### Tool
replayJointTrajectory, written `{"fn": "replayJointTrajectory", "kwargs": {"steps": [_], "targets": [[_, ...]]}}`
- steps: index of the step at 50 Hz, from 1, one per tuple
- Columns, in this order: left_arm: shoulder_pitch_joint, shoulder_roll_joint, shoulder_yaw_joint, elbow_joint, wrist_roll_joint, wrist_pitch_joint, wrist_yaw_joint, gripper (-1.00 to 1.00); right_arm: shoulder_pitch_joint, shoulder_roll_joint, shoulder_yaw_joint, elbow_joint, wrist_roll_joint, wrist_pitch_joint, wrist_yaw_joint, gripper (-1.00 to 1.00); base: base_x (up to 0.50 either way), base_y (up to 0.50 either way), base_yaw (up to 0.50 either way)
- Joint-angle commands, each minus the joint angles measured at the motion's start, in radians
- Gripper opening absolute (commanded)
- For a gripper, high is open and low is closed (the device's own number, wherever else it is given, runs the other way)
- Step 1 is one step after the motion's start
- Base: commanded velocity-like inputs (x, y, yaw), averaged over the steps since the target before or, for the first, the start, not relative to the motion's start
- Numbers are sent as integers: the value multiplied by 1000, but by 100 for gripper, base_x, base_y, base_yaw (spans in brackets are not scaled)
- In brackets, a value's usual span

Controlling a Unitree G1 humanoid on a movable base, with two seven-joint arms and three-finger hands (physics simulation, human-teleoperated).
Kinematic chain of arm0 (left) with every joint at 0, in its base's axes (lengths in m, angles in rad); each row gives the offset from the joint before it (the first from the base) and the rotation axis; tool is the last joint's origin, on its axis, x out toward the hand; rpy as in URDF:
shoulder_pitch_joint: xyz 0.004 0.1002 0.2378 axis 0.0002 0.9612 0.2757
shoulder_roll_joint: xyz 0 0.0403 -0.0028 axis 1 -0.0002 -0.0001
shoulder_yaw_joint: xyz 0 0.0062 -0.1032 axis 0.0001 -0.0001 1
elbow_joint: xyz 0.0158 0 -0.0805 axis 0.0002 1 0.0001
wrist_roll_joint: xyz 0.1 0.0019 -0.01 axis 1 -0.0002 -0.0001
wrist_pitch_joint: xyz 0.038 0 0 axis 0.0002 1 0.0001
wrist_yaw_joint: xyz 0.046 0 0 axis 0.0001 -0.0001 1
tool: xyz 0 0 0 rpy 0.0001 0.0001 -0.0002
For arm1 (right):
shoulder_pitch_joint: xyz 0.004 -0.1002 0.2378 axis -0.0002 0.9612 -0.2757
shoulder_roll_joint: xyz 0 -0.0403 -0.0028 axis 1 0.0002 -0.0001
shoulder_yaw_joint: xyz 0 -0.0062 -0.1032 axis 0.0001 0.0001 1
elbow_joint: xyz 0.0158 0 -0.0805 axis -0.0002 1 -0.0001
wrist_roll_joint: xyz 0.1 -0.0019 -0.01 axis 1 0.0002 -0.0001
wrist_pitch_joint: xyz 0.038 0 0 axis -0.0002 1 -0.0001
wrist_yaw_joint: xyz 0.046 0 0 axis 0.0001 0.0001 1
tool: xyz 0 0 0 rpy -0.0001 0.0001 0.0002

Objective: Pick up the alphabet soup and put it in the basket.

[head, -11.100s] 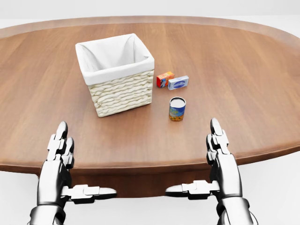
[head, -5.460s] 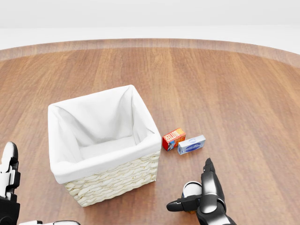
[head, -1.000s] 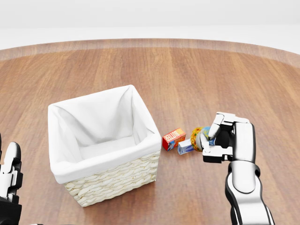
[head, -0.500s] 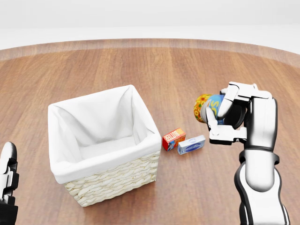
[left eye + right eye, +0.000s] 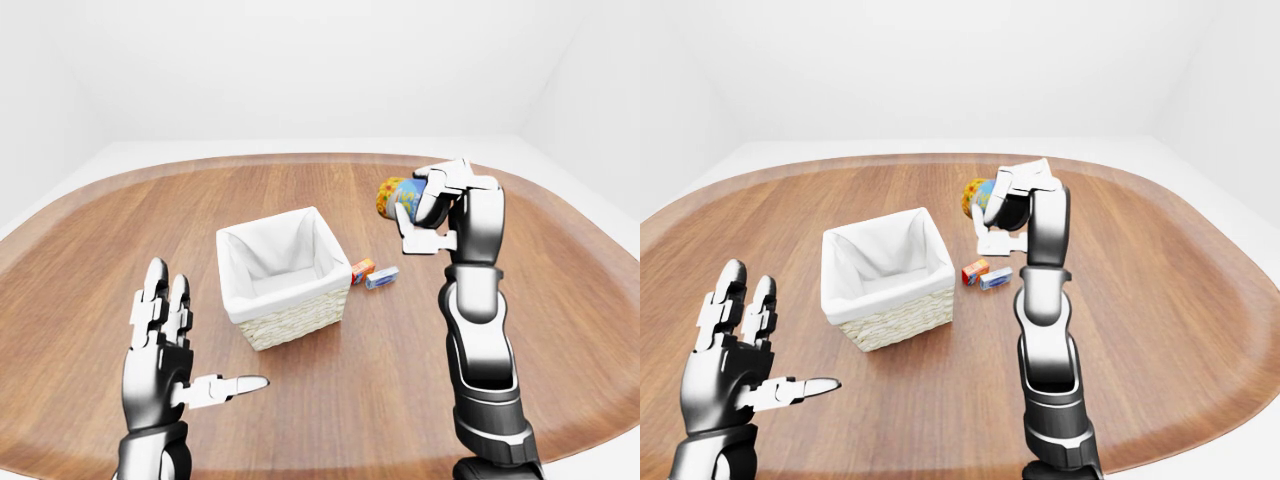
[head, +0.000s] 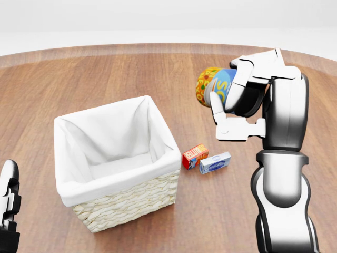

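The right robot hand (image 6: pixel 231 103) grips the alphabet soup (image 6: pixel 213 87), tilted sideways, high above the bench (image 6: pixel 295 105) and right of the basket (image 6: pixel 118 168).

In the head view the basket (image 6: pixel 116 163) stands on the table (image 6: pixel 105 74) at left. Two small boxes (image 6: pixel 195 156) (image 6: pixel 215 162) lie just right of it, seemingly touching. The alphabet soup (image 6: pixel 213 87) hangs above them.

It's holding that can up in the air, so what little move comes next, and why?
Probably carry it toward the head view's left. The right hand grips the alphabet soup tilted, above the table, right of the basket. The can isn't over the opening yet.
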Motion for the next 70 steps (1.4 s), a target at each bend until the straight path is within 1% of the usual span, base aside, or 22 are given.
{"fn": "replayJointTrajectory", "kwargs": {"steps": [1,9,12,19,21,33,41,46,49,53,56,60,61,68,70], "targets": [[0,-1,-3,4,2,0,-2,100,-48,38,43,-32,-19,0,-1,-100,0,0,0],[6,0,-1,-4,-4,0,-4,100,-55,76,87,-13,-53,0,-3,-100,0,0,0],[11,-2,4,-10,-11,0,-10,100,-58,99,115,17,-71,0,-10,-100,0,0,0],[1,-4,11,-4,-12,0,-15,100,-72,138,148,74,-107,0,-19,-100,0,0,0],[2,-5,7,-2,-6,0,-15,100,-81,157,171,93,-130,0,-24,-100,0,0,0],[7,-5,4,-8,-8,0,-17,100,-100,249,235,235,-212,0,-57,-100,0,0,0],[7,-6,15,-17,-20,0,-23,100,-147,289,246,392,-260,0,-111,-100,0,0,0],[10,-10,14,-17,-19,0,-28,100,-166,316,258,450,-287,0,-132,-100,0,0,0],[9,-12,3,-6,-5,0,-24,100,-179,339,265,459,-307,0,-134,-100,0,0,0],[10,-5,-4,-2,-3,0,-20,100,-205,368,273,476,-334,0,-143,-100,0,0,0],[1,0,-1,7,-7,0,-17,100,-240,384,267,532,-347,0,-170,-100,0,0,0],[14,-2,-6,-1,-7,0,-20,100,-268,389,259,583,-353,0,-198,-100,0,0,0],[16,-2,-7,-3,-9,0,-21,100,-300,389,252,636,-358,0,-220,-100,0,0,0],[30,-4,-11,-14,-13,0,-26,100,-375,389,240,767,-364,0,-272,-100,0,0,0],[29,-3,-10,-14,-14,0,-26,100,-411,389,230,835,-360,0,-294,-100,0,0,0]]}}
